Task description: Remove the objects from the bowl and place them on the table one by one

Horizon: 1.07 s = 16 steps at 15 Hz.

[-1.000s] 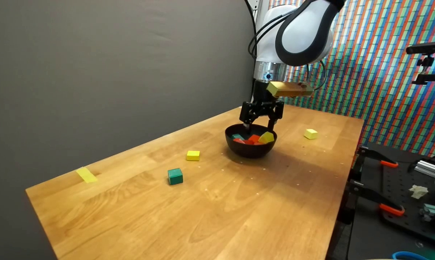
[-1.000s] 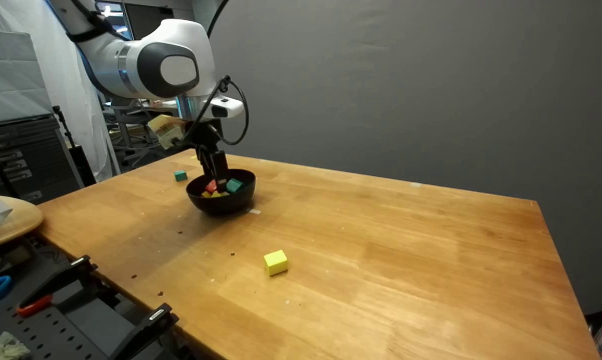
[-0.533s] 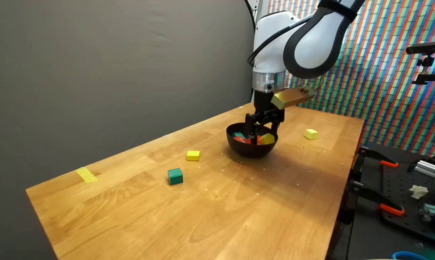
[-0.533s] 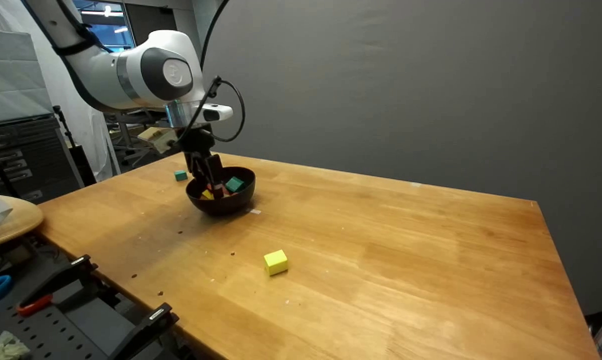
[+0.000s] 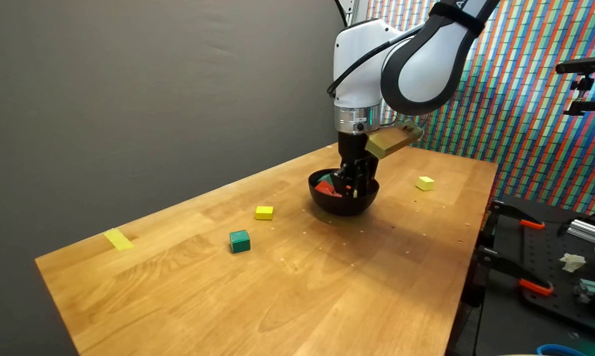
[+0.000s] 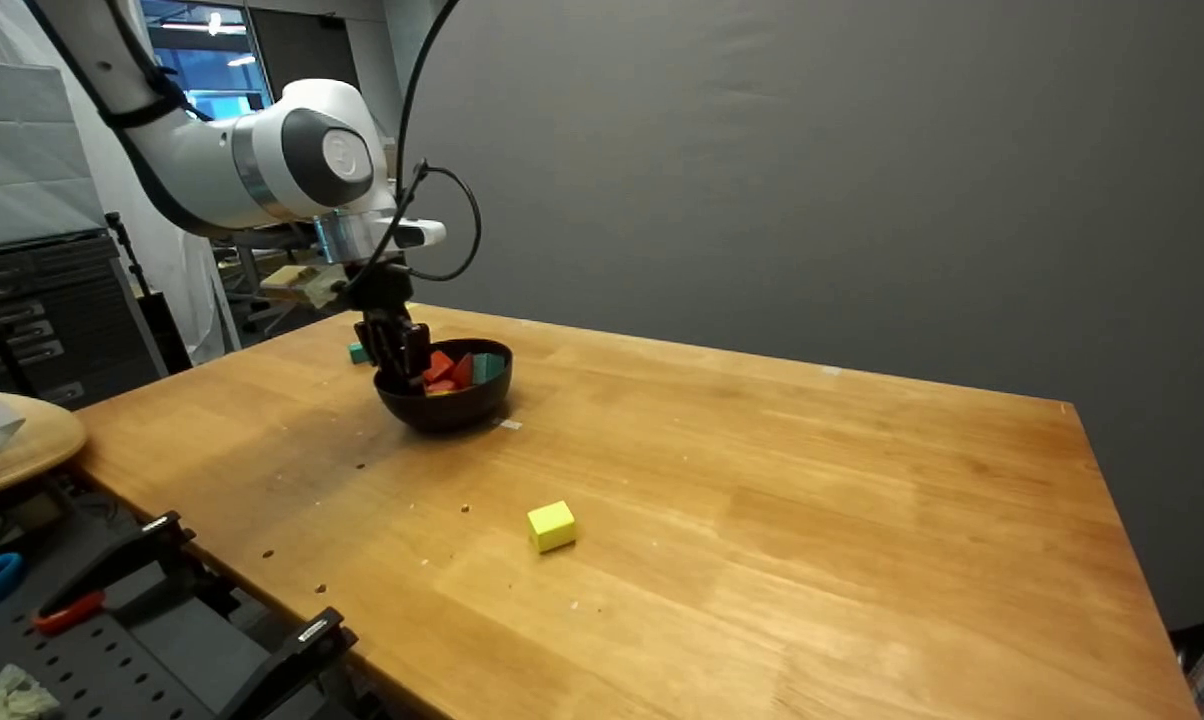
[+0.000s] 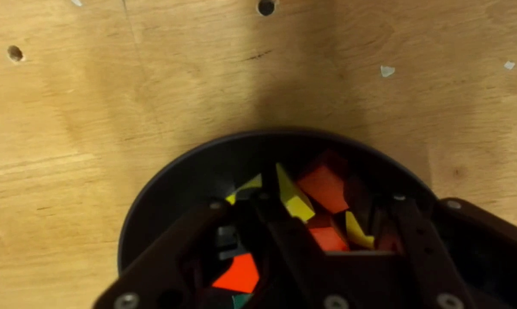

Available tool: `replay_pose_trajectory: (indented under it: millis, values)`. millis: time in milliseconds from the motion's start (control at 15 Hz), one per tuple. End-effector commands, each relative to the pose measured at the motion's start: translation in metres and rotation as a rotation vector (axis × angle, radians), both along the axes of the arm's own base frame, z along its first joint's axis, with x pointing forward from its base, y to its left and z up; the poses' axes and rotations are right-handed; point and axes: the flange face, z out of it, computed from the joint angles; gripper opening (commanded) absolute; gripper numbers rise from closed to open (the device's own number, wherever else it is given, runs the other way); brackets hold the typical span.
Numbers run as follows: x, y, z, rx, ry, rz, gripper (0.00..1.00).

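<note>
While the black bowl (image 5: pixel 344 205) sits upright on the wooden table (image 5: pixel 277 296), the gripper (image 7: pixel 314 189) reaches down inside it, fingers (image 7: pixel 270 214) spread apart, no hold visible on anything; a red block (image 7: pixel 325 186) and a yellow block (image 7: pixel 300 209) show between them. Also in the bowl, a green block (image 6: pixel 488 367). Out on the tabletop: a loose green block (image 5: pixel 239 242), a small yellow block (image 5: pixel 264 213) near it, a pale yellow block (image 5: pixel 425 183) well apart.

Rounded white arm casings (image 5: pixel 361 81) trimmed in dark grey meet a silvery wrist ring (image 5: pixel 349 118), with a black strap (image 5: pixel 458 19), curving black cables (image 5: pixel 361 60) and pale round screws (image 7: pixel 450 301) dotting the dark gripper (image 7: pixel 314 201)
</note>
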Motion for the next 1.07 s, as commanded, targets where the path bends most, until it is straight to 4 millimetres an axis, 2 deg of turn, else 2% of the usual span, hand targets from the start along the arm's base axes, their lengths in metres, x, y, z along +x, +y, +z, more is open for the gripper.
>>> replay_pose_trajectory:
  millis: [0,200,333,400,467,867,1000]
  values:
    - [0.008,0.004,0.002,-0.021,0.0,0.015,0.17]
    - [0.011,0.004,0.011,-0.025,-0.022,0.015,0.1]
    - [0.012,0.0,0.017,-0.034,-0.04,0.015,0.17]
    - [0.014,-0.002,0.017,-0.043,-0.039,0.02,0.41]
    - [0.015,-0.003,0.016,-0.049,-0.039,0.021,0.42]
    - [0.019,-0.009,0.001,-0.06,-0.023,0.019,0.88]
    - [0.022,-0.013,-0.008,-0.049,-0.005,0.007,1.0]
